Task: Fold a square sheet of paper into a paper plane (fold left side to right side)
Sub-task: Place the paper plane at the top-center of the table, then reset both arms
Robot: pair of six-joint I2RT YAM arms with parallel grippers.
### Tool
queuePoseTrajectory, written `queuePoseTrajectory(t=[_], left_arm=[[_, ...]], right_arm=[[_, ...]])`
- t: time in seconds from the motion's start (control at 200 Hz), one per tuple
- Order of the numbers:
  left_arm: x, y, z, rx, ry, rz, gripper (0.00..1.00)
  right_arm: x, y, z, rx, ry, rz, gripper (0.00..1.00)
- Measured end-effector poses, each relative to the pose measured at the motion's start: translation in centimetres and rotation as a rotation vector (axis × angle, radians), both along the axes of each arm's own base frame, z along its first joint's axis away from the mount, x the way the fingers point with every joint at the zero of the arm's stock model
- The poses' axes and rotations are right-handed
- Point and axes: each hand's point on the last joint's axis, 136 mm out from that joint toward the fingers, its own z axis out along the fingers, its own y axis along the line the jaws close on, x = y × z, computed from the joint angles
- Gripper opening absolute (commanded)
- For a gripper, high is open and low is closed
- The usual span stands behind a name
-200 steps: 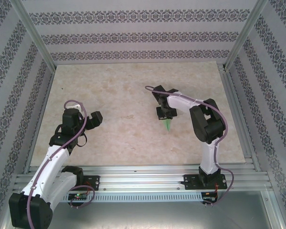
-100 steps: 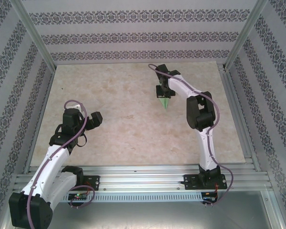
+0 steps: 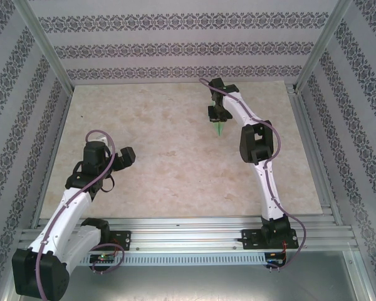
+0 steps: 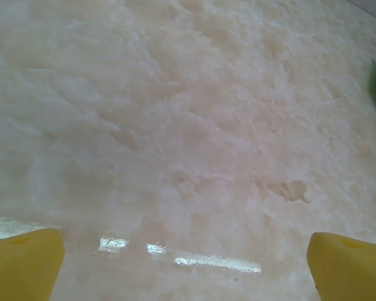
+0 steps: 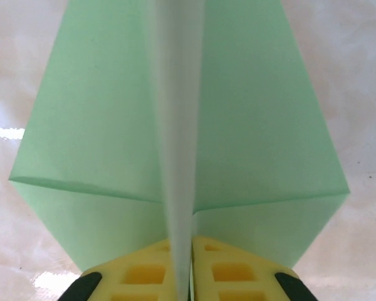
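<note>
The right tool [image 3: 217,115] [image 5: 191,266] is pressed almost together, and it pinches the paper plane [image 3: 220,128] [image 5: 106,125] by the tall fold that runs down its middle. In the right wrist view that fold stands up like a thin pale wall, and the two yellow pads [image 5: 229,273] squeeze it from both sides with only the paper between them. The plane is light green and thin. Its two wings spread out flat to the left and right of the fold. They are wide close to the tool and get narrow farther away from it, so the pointed nose is at the end away from the tool. A straight crease crosses each wing close to the pads. In the top view the plane sticks out from the tip of the right tool as a small green point over the far part of the tabletop [image 3: 163,163]. I cannot tell if it touches the tabletop. The left tool [image 3: 124,155] [image 4: 185,269] is spread wide and holds nothing. Its yellow pads [image 4: 22,263] sit far apart in the left wrist view, with only the pale, shiny tabletop [image 4: 175,125] between them. The plane is well apart from the left tool.
</note>
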Motion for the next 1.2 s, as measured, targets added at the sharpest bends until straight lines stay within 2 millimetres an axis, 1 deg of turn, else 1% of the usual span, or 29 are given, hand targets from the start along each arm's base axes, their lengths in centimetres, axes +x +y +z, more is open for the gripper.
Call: queuePoseTrajectory(t=[0.145,0.285,0.47,0.53,0.599,0.664,0.729,0.799,0.894,0.939,1.019,1.054,1.114,1.199], left_arm=[[0.1,-0.1,0.0,0.001,0.005,-0.004,1.00],[0.3,-0.2,0.1,-0.002,0.004,-0.007,1.00],[0.3,-0.2,0.1,-0.005,0.005,-0.011,1.00],[0.3,-0.3,0.2,-0.007,0.004,-0.013,1.00],[0.3,-0.3,0.3,-0.007,0.001,-0.013,1.00],[0.4,-0.3,0.6,-0.007,-0.003,-0.012,1.00],[0.6,-0.1,0.9,-0.001,-0.012,-0.004,1.00],[0.9,0.1,1.5,0.008,-0.025,0.010,1.00],[1.3,0.8,2.4,0.033,-0.049,0.040,1.00],[1.5,1.2,2.7,0.049,-0.059,0.060,1.00],[1.7,2.1,3.1,0.086,-0.075,0.095,1.00],[1.8,2.5,3.2,0.103,-0.078,0.113,1.00],[1.9,3.3,3.3,0.133,-0.087,0.145,1.00],[2.3,4.3,3.9,0.177,-0.119,0.186,1.00]], right_arm=[[-0.4,-0.1,-0.2,-0.004,0.022,0.008,0.22],[-0.8,-0.2,-0.2,-0.009,0.035,0.011,0.22],[-1.1,-0.2,0.1,-0.012,0.043,0.016,0.27],[-1.2,-0.2,0.7,-0.012,0.038,0.019,0.30],[-1.7,-0.1,1.8,-0.013,0.033,0.030,0.36],[-2.3,-0.2,3.5,-0.012,0.021,0.034,0.38],[-3.1,0.1,5.8,-0.002,-0.003,0.044,0.39],[-4.5,0.3,8.4,0.008,-0.037,0.054,0.42],[-7.4,-0.1,12.0,0.029,-0.094,0.062,0.44],[-9.1,-0.6,13.6,0.042,-0.131,0.057,0.46],[-12.0,-1.7,15.7,0.067,-0.200,0.039,0.48],[-13.2,-2.3,16.3,0.074,-0.227,0.031,0.48],[-15.0,-3.6,16.8,0.085,-0.267,0.010,0.50],[-17.1,-5.7,16.5,0.089,-0.320,-0.036,0.52]])
